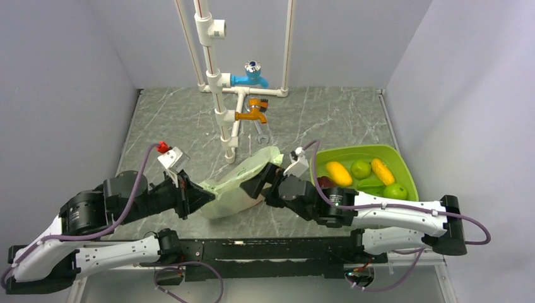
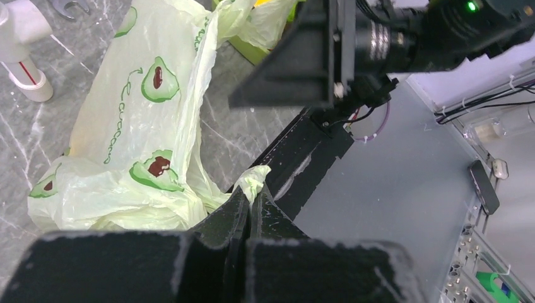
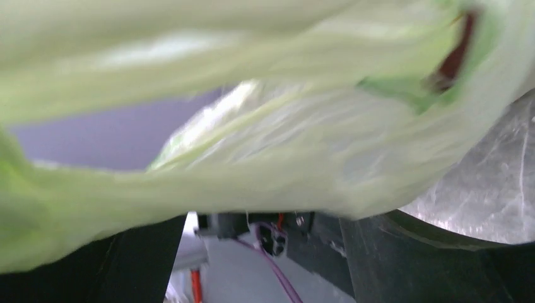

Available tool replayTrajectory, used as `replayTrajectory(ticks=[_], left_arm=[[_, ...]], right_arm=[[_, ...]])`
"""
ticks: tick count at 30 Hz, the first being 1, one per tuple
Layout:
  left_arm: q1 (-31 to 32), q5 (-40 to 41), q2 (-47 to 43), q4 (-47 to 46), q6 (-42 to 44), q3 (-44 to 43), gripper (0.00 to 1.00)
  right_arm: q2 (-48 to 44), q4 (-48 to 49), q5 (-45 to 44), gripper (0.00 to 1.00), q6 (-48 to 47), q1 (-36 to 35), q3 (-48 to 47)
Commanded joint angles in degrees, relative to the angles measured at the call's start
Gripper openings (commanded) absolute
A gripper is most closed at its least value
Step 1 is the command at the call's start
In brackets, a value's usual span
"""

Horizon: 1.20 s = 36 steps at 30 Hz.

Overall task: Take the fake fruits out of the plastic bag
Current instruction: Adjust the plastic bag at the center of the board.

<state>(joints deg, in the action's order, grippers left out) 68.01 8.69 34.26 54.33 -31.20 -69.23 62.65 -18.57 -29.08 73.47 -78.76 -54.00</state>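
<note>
The pale green plastic bag (image 1: 241,180) lies crumpled on the marble table between my two arms, printed with avocado pictures (image 2: 158,79). My left gripper (image 1: 203,197) is shut on a twisted bit of the bag's edge (image 2: 254,180). My right gripper (image 1: 262,182) is at the bag's right end, jaws wide apart, with bag film (image 3: 252,126) stretched over the fingers (image 3: 142,262). Several fake fruits lie in the lime-green tray (image 1: 396,155): a yellow one (image 1: 339,173), a green one (image 1: 361,168) and a dark red one (image 1: 324,182). What is inside the bag is hidden.
A white pipe stand (image 1: 217,95) with a blue tap (image 1: 251,77) and an orange tap (image 1: 252,114) rises behind the bag. A wrench (image 1: 262,134) lies by its foot. Grey walls close in on three sides.
</note>
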Motion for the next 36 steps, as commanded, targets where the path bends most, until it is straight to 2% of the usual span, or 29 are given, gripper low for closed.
replayTrajectory(ticks=[1, 5, 9, 14, 17, 20, 25, 32, 33, 35, 36], left_arm=[[-0.16, -2.45, -1.97, -2.2, -1.58, 0.24, 0.0], [-0.15, -4.24, -2.99, -4.71, -1.78, 1.55, 0.0], [-0.16, -5.93, -2.25, -5.67, -1.69, 1.55, 0.0], [-0.16, -4.25, -1.47, -3.84, -2.29, 1.4, 0.0], [-0.16, -3.44, -1.92, -3.68, -2.55, 1.81, 0.0], [-0.16, -2.24, -2.62, -3.13, -2.51, 1.97, 0.0], [-0.16, -0.72, -3.75, -1.45, -2.62, 1.56, 0.0], [-0.16, 2.15, -4.0, 0.05, -3.68, 1.12, 0.0], [-0.16, 2.23, -4.02, 0.0, -3.7, 1.19, 0.0], [-0.2, 1.92, -3.95, -0.05, -3.72, 0.88, 0.0], [-0.16, 1.61, -3.84, -0.01, -3.76, 0.75, 0.0]], right_arm=[[-1.87, 4.6, -6.77, 0.86, 6.06, 3.68, 0.92], [0.62, 4.17, -7.05, 0.85, 4.59, 4.23, -1.32], [3.16, 2.38, -8.08, 0.75, 5.02, 4.25, -2.92], [2.79, 8.3, -6.32, 0.75, 0.05, 4.21, -0.35], [2.04, 7.03, -6.97, 0.69, 1.14, 4.23, 0.32], [1.08, 11.5, -4.23, 0.71, -5.14, 4.22, 1.52], [0.38, 8.67, -1.75, 0.75, -6.87, 4.18, 0.06], [-0.39, 14.54, 3.78, 0.74, -9.48, 4.16, 3.54], [-0.09, 15.24, 4.18, 0.73, -9.67, 4.16, 3.5], [1.22, 14.67, 4.44, 0.59, -9.02, 4.16, 2.71], [2.1, 13.26, 4.23, 0.56, -8.25, 4.17, 2.03]])
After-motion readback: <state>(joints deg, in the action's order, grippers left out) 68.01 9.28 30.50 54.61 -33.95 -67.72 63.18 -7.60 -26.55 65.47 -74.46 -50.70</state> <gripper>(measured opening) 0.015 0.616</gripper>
